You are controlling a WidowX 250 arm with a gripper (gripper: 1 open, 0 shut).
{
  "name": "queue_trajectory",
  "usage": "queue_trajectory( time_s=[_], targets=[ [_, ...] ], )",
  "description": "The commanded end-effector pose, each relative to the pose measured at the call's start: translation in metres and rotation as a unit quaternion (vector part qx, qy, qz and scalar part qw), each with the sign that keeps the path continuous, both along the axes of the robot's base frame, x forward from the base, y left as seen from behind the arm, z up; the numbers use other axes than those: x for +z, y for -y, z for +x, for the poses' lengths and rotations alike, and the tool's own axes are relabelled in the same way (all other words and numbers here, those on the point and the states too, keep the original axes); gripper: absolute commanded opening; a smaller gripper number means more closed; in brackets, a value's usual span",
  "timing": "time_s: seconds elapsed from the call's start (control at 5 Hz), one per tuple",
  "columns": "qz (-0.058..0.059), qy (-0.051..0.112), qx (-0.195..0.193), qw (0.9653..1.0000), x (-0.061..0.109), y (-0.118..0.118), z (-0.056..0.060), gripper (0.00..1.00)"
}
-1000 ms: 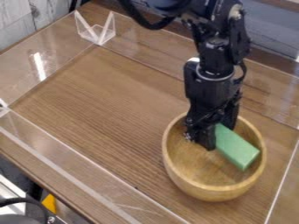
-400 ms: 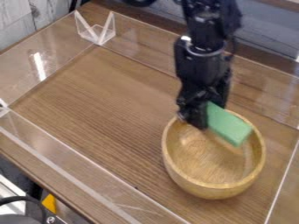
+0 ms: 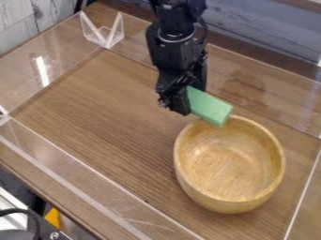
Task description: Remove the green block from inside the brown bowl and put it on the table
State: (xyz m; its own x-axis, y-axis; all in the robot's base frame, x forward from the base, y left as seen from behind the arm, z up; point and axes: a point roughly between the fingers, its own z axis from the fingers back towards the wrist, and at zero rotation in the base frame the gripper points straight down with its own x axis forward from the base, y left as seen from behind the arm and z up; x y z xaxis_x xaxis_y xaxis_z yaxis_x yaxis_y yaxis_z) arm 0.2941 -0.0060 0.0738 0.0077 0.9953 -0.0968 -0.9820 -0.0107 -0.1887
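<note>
My gripper (image 3: 177, 97) is shut on one end of the green block (image 3: 209, 107), a flat green bar that hangs tilted in the air above the table (image 3: 88, 103). The block sits just past the upper left rim of the brown bowl (image 3: 230, 167), clear of its inside. The round wooden bowl rests at the right of the table with nothing showing in it. The black arm comes down from the top of the view, and the gripper points nearly straight down.
Low clear acrylic walls (image 3: 44, 164) edge the tabletop. A small clear acrylic stand (image 3: 103, 30) sits at the back left. Bare wood-grain surface stretches left of the bowl.
The gripper has risen and moved left with the green block in it. The block has come up out of the bowl and now hangs past its upper left rim. The bowl stayed put.
</note>
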Motion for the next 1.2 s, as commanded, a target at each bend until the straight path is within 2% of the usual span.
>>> queue_trajectory(
  time_s=[0.0, 0.4, 0.6, 1.0],
  targets=[
    [0.009, 0.020, 0.052, 0.9984, 0.008, 0.002, 0.004, 0.00],
    [0.013, 0.026, 0.029, 0.9992, 0.021, 0.019, 0.006, 0.00],
    [0.016, 0.029, 0.018, 0.9993, 0.014, 0.018, 0.011, 0.00],
    [0.030, 0.037, 0.006, 0.9988, 0.007, 0.010, 0.020, 0.00]
  ],
)
